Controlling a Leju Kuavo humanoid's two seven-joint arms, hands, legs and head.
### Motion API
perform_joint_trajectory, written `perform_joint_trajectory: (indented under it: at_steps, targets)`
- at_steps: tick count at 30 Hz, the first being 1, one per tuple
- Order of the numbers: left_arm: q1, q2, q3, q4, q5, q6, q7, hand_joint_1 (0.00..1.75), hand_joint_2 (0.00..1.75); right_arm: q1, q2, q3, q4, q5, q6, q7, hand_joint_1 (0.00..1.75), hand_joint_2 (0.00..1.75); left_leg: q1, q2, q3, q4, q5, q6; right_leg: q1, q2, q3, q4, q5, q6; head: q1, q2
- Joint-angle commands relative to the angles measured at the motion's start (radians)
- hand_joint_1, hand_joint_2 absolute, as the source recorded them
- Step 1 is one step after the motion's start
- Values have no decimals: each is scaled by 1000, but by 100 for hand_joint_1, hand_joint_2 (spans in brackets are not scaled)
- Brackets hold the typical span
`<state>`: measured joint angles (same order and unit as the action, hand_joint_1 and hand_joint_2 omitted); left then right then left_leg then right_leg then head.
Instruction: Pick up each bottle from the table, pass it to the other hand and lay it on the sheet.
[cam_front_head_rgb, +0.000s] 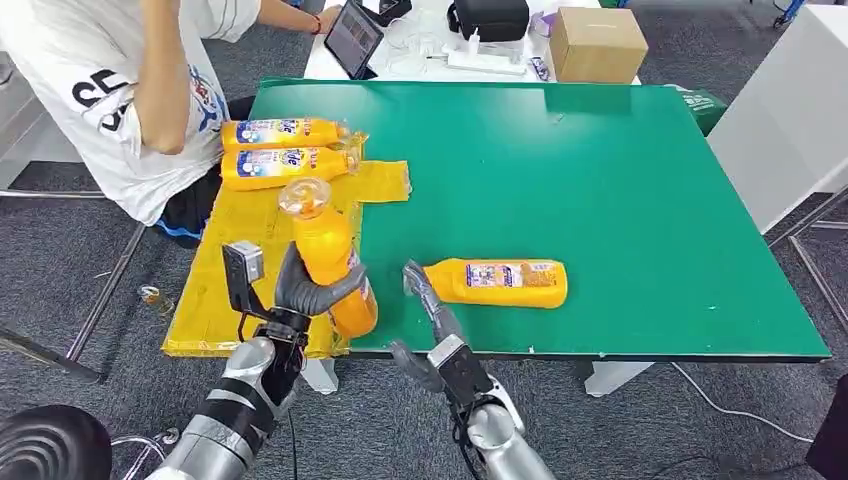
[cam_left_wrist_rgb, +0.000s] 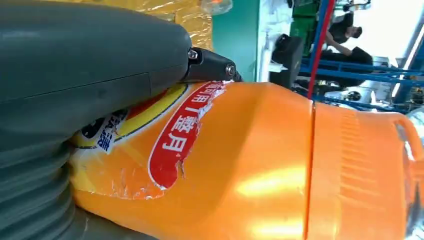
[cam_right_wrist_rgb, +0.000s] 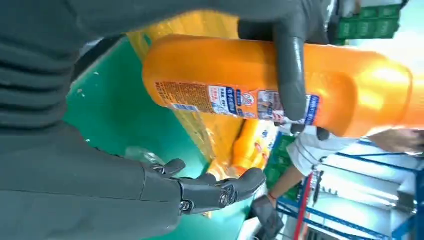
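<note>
My left hand (cam_front_head_rgb: 300, 292) grips an orange bottle (cam_front_head_rgb: 332, 262) around its lower body and holds it nearly upright over the near edge of the yellow sheet (cam_front_head_rgb: 225, 275); its clear cap points away from me. The left wrist view has the same bottle (cam_left_wrist_rgb: 260, 165) close up, under my hand (cam_left_wrist_rgb: 90, 65). My right hand (cam_front_head_rgb: 430, 312) is open just right of it, fingers spread, holding nothing. In the right wrist view the held bottle (cam_right_wrist_rgb: 225, 75) lies beyond my thumb (cam_right_wrist_rgb: 292, 65). Another orange bottle (cam_front_head_rgb: 500, 283) lies on the green table (cam_front_head_rgb: 600, 170). Two bottles (cam_front_head_rgb: 280, 132) (cam_front_head_rgb: 280, 166) lie on the sheet's far end.
A person in a white shirt (cam_front_head_rgb: 110, 90) sits at the table's left, close to the sheet. A cardboard box (cam_front_head_rgb: 597, 42), a tablet (cam_front_head_rgb: 353, 38) and a black bag (cam_front_head_rgb: 490, 18) stand on a white table beyond. A white cabinet (cam_front_head_rgb: 790, 100) is at the right.
</note>
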<state>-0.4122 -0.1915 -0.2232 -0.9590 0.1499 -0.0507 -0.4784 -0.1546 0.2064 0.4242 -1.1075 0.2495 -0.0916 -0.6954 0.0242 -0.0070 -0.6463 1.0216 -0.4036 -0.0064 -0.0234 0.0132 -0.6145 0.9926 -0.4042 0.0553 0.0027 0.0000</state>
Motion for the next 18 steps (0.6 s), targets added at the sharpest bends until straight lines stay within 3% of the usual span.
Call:
perform_joint_trajectory:
  at_steps: [1, 5, 6, 11, 16, 17, 18]
  targets:
    - [-40, -11, 35, 19, 0, 2, 7, 175, 175, -4, -25, -30, -29, -2, 3, 3, 0, 0, 0, -1, 2, 0, -1, 1, 0, -2, 2, 0, -1, -2, 0, 0]
    - [-66, -15, 94, -8, -5, 89, -21, 175, 175, 8, -19, -69, -102, -49, -4, -3, 0, 0, 1, -1, 6, 0, -3, 2, 2, -3, 7, 0, -3, -4, 0, 0]
    - [-74, -12, 110, -23, -2, 101, -22, 175, 175, 14, -19, -79, -122, -48, -8, -3, 0, 0, 0, 0, 0, 1, -1, 1, 1, -2, 1, 1, -1, -2, 0, 0]
    - [-128, 5, 166, -50, -106, 296, -63, 175, 175, 38, -3, -110, -224, -77, -74, -3, 0, 0, 0, -1, 2, 1, -1, 2, 1, -2, 3, 1, -2, -3, 0, 0]
    - [-195, 49, 131, 87, -471, 518, -48, 175, 175, 57, 5, -95, -404, -124, -289, -3, 0, 0, 0, 0, 2, 1, -2, 2, 1, -2, 3, 2, -3, -3, 0, 0]
    - [-217, 50, 130, 160, -563, 594, -58, 175, 175, 56, -1, -76, -433, -105, -346, -3, 0, 175, 0, 0, 4, 1, -3, 2, 1, -2, 4, 2, -3, -4, 1, 0]
    - [-217, 50, 130, 160, -563, 594, -58, 175, 175, 56, -1, -76, -433, -105, -346, -3, 0, 175, 0, -1, 2, 1, -1, 1, 0, -2, 2, 1, -2, -2, 1, 0]
